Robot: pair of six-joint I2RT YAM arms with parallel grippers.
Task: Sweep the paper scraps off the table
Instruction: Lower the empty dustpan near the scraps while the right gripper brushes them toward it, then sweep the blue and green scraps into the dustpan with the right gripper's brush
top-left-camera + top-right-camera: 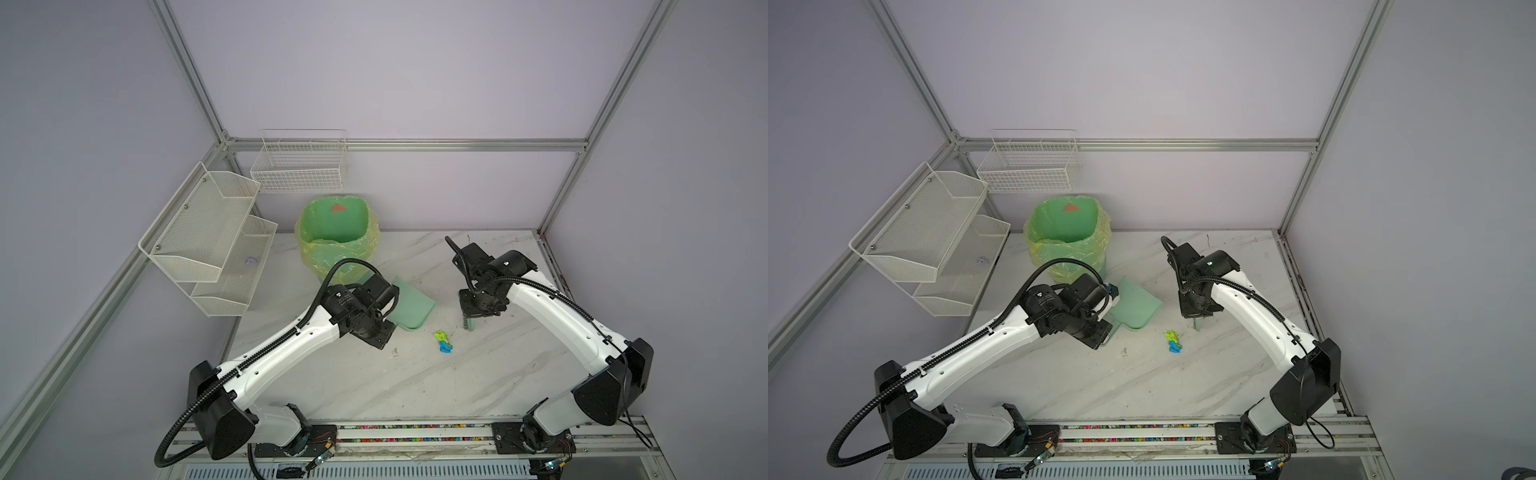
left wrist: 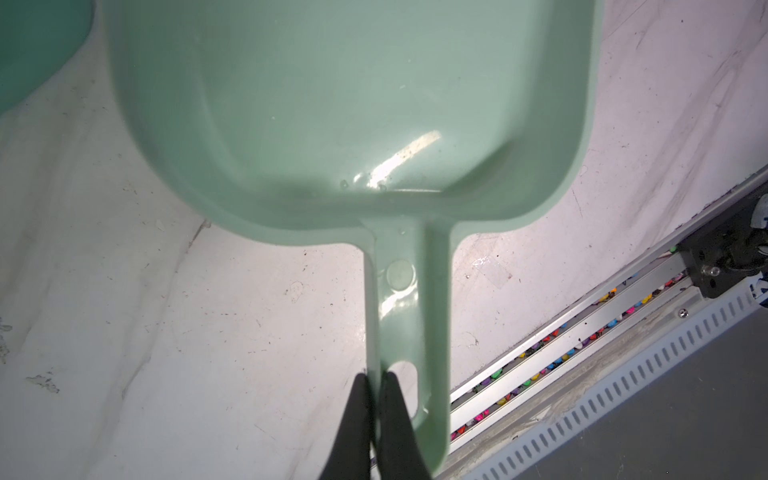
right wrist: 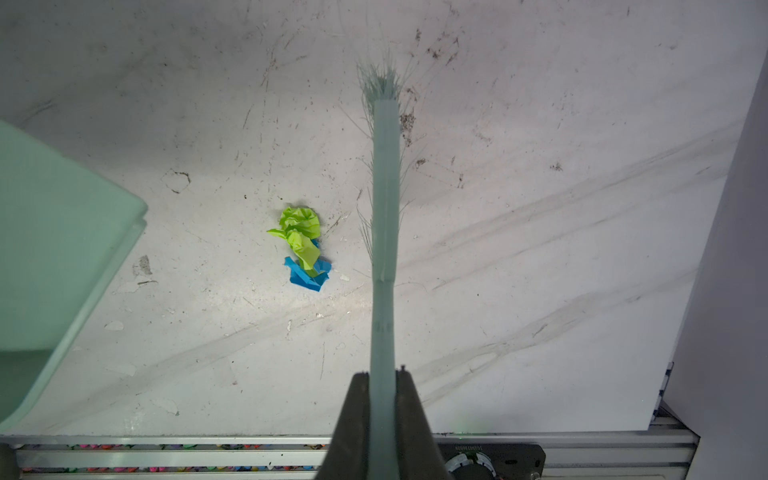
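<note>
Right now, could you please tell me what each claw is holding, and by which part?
The left claw pinches the dustpan by the end of its handle, at the hanging hole. The right claw pinches the brush by its handle.

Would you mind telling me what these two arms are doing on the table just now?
The left tool is shut on the handle of a green dustpan, which looks empty and is held near the lined bin. The right tool is shut on a brush. A small clump of blue and yellow-green paper scraps lies on the table between dustpan and brush, touching neither, so it is not yet swept up.
</note>
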